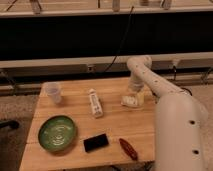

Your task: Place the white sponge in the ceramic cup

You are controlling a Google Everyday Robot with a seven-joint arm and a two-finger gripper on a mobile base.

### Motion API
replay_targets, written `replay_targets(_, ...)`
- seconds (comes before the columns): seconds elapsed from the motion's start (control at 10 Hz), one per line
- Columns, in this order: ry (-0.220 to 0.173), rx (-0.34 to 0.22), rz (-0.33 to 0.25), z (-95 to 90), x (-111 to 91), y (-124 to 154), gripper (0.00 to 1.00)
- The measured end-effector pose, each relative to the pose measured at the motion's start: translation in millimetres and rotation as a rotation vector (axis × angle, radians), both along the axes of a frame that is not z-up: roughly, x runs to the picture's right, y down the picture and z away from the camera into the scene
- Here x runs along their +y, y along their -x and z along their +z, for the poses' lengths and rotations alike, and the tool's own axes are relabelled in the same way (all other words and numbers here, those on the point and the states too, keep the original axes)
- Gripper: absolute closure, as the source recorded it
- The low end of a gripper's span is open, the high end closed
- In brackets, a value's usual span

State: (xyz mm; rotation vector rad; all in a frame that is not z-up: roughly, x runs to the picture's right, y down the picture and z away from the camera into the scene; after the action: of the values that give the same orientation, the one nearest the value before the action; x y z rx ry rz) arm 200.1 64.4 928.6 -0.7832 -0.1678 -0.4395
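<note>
The white sponge (129, 101) lies on the wooden table (115, 125), right of the middle. My gripper (138, 95) is a little above the table at the sponge's right end, and whether it touches the sponge does not show. The white arm reaches in from the lower right and hides part of the gripper. The ceramic cup (52, 92) stands upright near the table's far left corner, well away from the gripper.
A white tube-like bottle (95, 103) lies between the cup and the sponge. A green bowl (57, 133) sits at the front left. A black phone (96, 142) and a red oblong object (128, 148) lie near the front edge.
</note>
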Motion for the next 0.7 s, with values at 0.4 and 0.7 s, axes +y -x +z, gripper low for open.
replay_targets(0.4, -0.056, -0.045, 0.001, -1.0, 13, 2, 0.20)
replay_targets(0.7, -0.066, -0.072, 0.000, 4.5, 25, 6, 0.20)
